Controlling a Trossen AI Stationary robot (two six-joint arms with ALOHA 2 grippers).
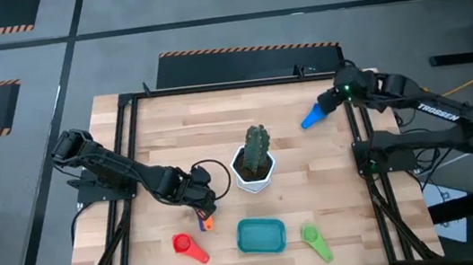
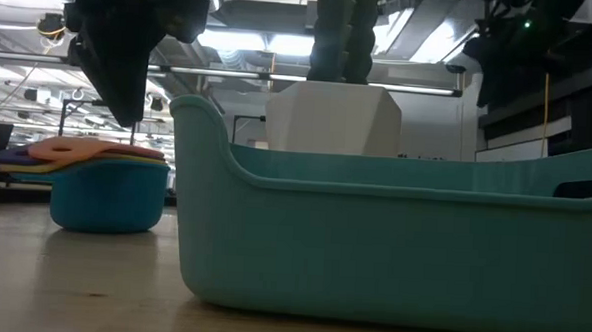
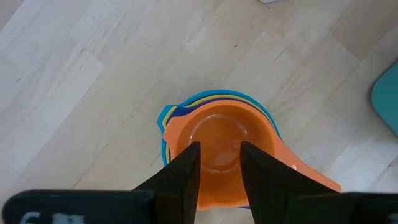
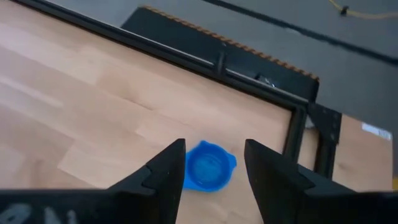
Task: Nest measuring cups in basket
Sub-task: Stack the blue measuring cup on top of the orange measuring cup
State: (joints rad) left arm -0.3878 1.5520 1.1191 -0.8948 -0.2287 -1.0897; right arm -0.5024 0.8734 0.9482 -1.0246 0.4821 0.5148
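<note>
A nested stack of measuring cups, orange on top (image 3: 217, 140), stands on the table left of the teal basket (image 1: 261, 235). It also shows in the low view (image 2: 105, 183). My left gripper (image 3: 219, 149) is open and hovers just above the stack (image 1: 205, 218), with a gap still showing in the low view. A red cup (image 1: 189, 247) and a green cup (image 1: 316, 241) lie on either side of the basket. A blue cup (image 4: 209, 165) sits on the table at the far right. My right gripper (image 4: 216, 146) is open above it (image 1: 312, 118).
A white pot with a green cactus (image 1: 255, 162) stands mid-table, behind the basket and between the two arms. A black metal frame (image 4: 217, 62) runs along the table's far edge, close to the blue cup. Bare wood lies at the far left.
</note>
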